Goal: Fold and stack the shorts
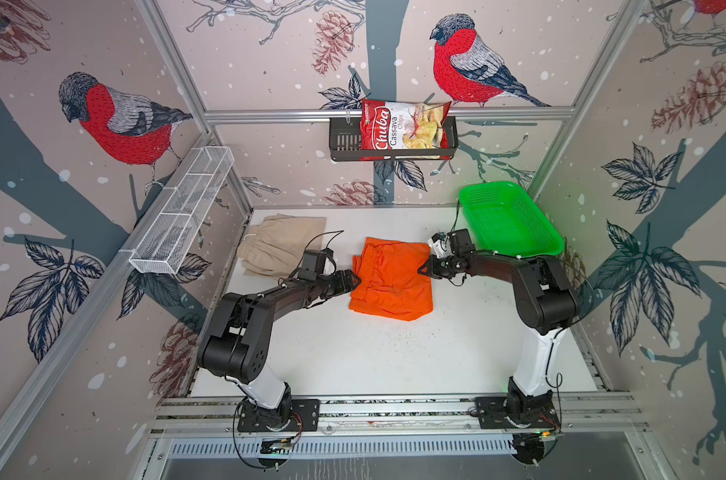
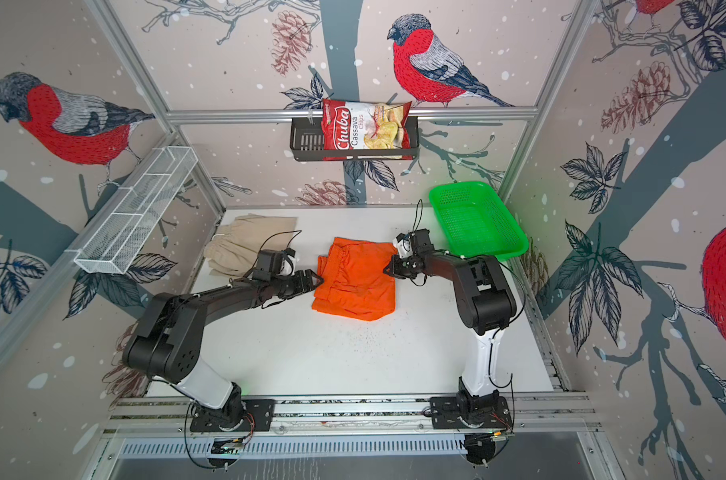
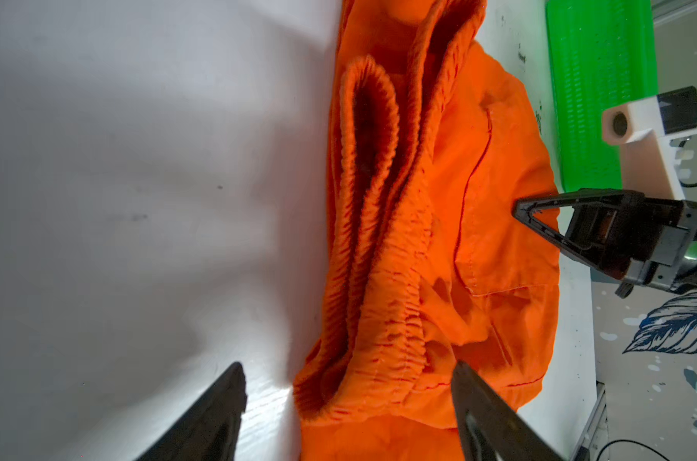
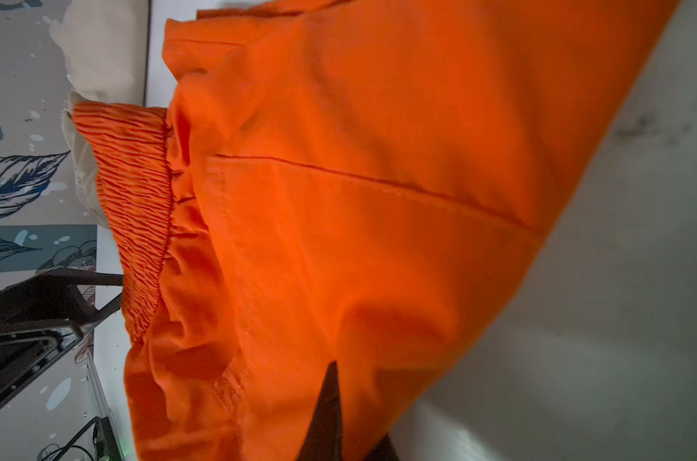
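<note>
The orange shorts (image 1: 390, 278) (image 2: 355, 278) lie folded in the middle of the white table, with the gathered waistband toward the left. My left gripper (image 1: 355, 280) (image 3: 349, 399) is open at their left edge, and the waistband (image 3: 383, 319) sits between its spread fingers. My right gripper (image 1: 421, 269) (image 4: 335, 375) is shut on the right edge of the orange shorts (image 4: 359, 199), with cloth pinched at its tips. The beige shorts (image 1: 278, 245) (image 2: 245, 241) lie at the back left of the table, behind the left arm, with neither gripper on them.
A green mesh basket (image 1: 515, 224) (image 2: 477, 220) stands tilted at the back right, just behind the right wrist. On the back wall a black shelf holds a chips bag (image 1: 403, 129). A white wire rack (image 1: 182, 212) hangs on the left wall. The table (image 1: 353, 353) is bare in front.
</note>
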`<action>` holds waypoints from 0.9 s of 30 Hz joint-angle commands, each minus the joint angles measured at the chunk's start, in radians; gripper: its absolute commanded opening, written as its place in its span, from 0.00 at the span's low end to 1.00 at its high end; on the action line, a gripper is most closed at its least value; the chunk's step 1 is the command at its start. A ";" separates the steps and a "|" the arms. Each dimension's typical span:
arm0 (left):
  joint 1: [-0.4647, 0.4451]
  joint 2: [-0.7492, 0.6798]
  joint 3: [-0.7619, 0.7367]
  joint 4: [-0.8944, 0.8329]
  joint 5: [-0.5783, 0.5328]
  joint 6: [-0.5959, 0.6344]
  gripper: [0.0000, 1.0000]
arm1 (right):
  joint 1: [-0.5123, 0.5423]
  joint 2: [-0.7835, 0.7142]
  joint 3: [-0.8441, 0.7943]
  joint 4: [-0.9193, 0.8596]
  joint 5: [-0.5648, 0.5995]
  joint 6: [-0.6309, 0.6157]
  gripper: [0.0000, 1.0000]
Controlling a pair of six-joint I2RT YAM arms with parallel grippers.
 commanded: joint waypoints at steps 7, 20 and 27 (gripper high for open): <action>-0.018 0.039 -0.015 0.029 0.054 -0.032 0.81 | 0.005 -0.066 0.015 -0.111 0.190 0.034 0.52; -0.017 0.095 -0.031 0.100 0.107 -0.078 0.82 | 0.228 -0.133 0.082 -0.050 0.277 0.119 0.46; -0.017 0.114 -0.051 0.123 0.108 -0.082 0.82 | 0.325 0.006 0.117 0.056 0.197 0.201 0.22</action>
